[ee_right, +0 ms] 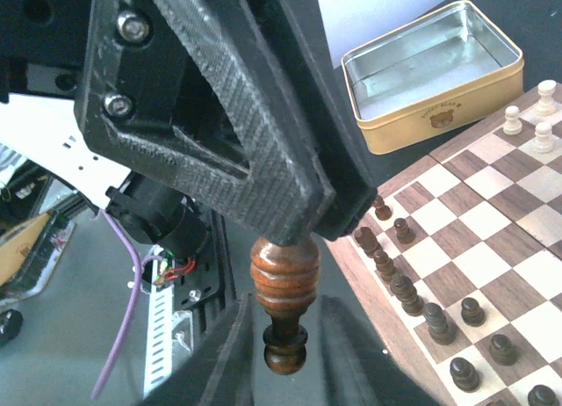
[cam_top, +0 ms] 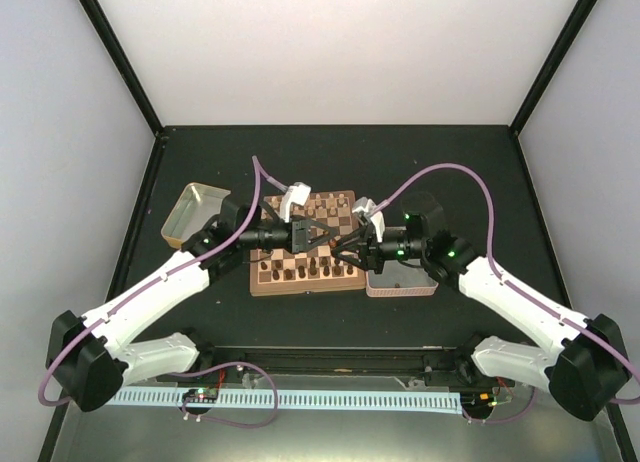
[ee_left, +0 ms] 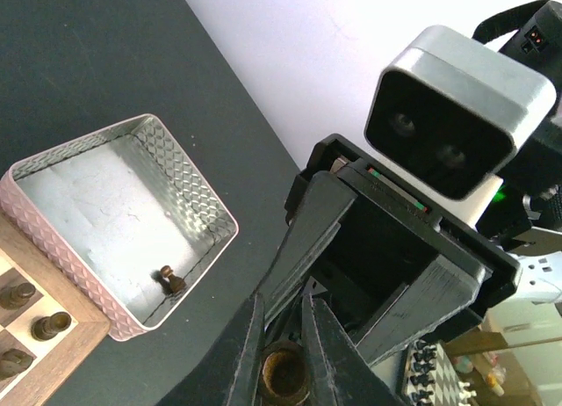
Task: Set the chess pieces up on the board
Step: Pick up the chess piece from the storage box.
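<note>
A dark brown chess piece point(ee_right: 285, 279) hangs above the board's near right part. My left gripper point(ee_left: 283, 353) is shut on it, and the piece's round base point(ee_left: 283, 375) shows between the fingers. My right gripper point(ee_right: 290, 336) faces it with its jaws open, one finger on each side of the piece's head and clear of it. The two grippers meet over the board's near right part, the left gripper point(cam_top: 322, 239) pointing at the right gripper point(cam_top: 347, 248). Several dark pieces point(ee_right: 404, 287) stand in rows on the board point(ee_right: 492, 248).
A gold tin point(cam_top: 195, 214) lies left of the board. A pale pink tin point(ee_left: 53, 173) to its right holds one dark pawn point(ee_left: 171, 281). Cream pieces point(ee_right: 527, 125) stand along the board's far side. Cables arch over both arms.
</note>
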